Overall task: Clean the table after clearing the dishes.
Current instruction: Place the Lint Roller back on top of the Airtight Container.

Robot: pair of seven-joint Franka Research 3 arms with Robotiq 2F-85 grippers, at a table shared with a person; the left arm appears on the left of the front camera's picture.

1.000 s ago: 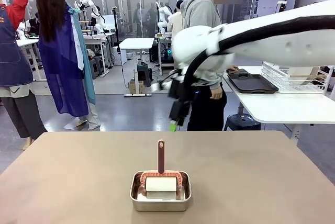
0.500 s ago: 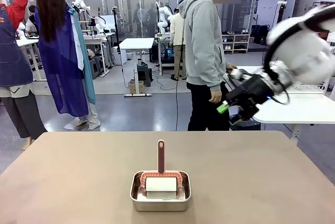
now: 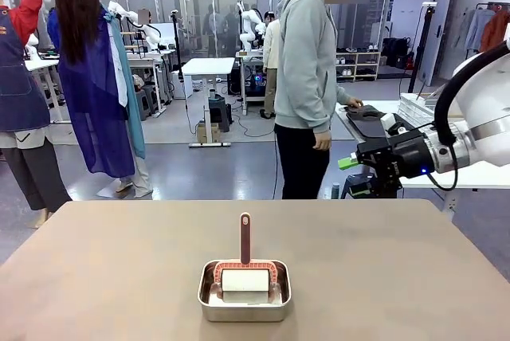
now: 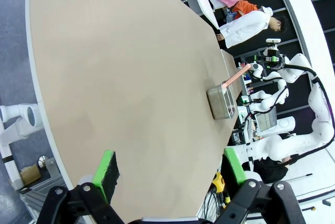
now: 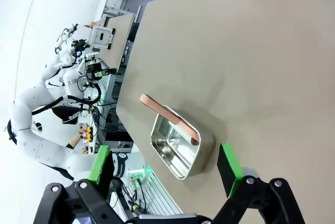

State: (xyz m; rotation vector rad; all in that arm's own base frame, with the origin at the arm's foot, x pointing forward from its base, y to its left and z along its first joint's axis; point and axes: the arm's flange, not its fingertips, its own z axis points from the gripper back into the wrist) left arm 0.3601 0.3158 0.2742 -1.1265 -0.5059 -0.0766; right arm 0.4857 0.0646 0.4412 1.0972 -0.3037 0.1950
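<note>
You have the table (image 3: 103, 269) before you, a broad brownish-taupe top. On it, near the robot's edge and about midway across, sits a small steel pan (image 3: 244, 301) holding a white roller whose reddish handle (image 3: 245, 237) stands upright.

The right arm (image 3: 478, 110) runs off the front view's right edge

table (image 3: 382, 269): matt taupe top, smooth
pan (image 3: 244, 307): shiny bare metal
roller (image 3: 245, 280): white paper roll, reddish plastic handle
</note>
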